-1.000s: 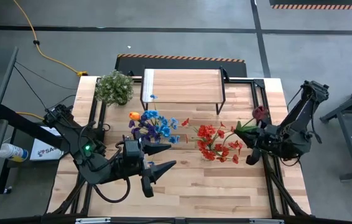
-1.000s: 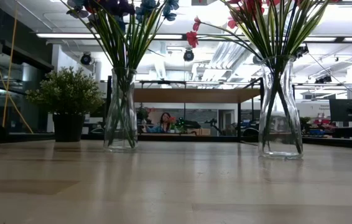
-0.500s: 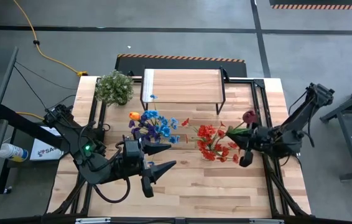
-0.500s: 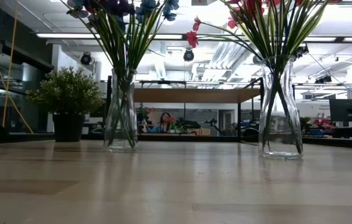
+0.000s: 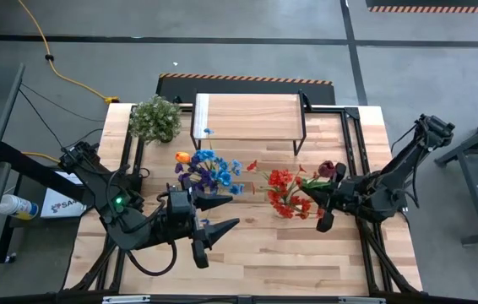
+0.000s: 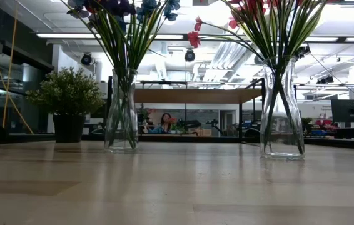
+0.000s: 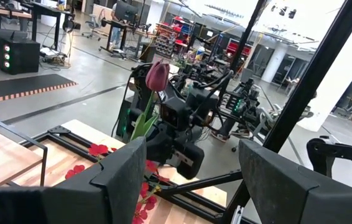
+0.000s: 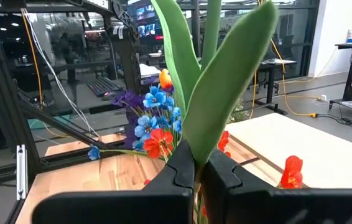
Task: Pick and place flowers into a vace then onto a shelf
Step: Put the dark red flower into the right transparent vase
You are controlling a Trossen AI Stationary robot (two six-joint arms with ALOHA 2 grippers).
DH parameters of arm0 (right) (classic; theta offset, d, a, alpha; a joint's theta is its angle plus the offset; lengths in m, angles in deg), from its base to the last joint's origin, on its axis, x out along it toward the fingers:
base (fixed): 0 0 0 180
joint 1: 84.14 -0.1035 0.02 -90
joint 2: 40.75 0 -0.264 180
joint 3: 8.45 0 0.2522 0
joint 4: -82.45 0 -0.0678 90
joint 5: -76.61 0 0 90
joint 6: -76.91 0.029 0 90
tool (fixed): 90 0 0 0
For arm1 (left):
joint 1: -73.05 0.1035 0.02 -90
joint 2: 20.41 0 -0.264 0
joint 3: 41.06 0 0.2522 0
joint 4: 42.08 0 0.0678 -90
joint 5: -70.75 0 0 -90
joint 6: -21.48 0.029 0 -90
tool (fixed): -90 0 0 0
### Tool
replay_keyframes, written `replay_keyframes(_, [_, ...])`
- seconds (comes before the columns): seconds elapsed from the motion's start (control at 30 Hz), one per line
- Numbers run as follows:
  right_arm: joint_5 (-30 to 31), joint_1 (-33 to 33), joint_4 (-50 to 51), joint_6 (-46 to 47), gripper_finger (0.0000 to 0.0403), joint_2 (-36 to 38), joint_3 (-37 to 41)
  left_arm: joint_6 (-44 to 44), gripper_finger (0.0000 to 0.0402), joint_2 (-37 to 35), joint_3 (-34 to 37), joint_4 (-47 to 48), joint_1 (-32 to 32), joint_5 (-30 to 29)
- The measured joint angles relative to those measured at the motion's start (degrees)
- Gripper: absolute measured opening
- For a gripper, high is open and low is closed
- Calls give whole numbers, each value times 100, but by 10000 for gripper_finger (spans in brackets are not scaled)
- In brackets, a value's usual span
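A: Holding a dark red tulip (image 5: 327, 169) by its green stem, the right gripper (image 5: 322, 221) hovers at 3 o'clock on the counter (image 5: 247, 245), fingers (image 8: 182, 168) pressed together, pinching the stem and leaves.

B: And the bloom?

A: It points up beside the red bouquet (image 5: 288, 191), which stands in a clear vase (image 6: 281, 109) near the counter's middle, just at the gripper's 9 o'clock.

B: The left side?

A: The left gripper (image 5: 219, 217) waits at 7 o'clock, fingers (image 7: 275, 180) spread and holding nothing, pointing toward 3 o'clock. A second vase (image 6: 122, 112) at its 12 o'clock carries blue, purple and orange flowers (image 5: 209, 169).

B: The shelf?

A: The shelf (image 5: 247, 116) sits at 12 o'clock on the counter, its plank top bare. A potted plant (image 5: 155, 118) stands just beside it, at 10 o'clock.
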Motion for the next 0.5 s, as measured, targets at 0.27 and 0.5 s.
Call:
replay_keyframes(0.27, [239,-2,334,491,0,-137,2,-2,287,0,0,0,2,0])
replay_keyframes(0.5, [241,-4,452,609,0,-137,2,-2,287,0,0,2,2,0])
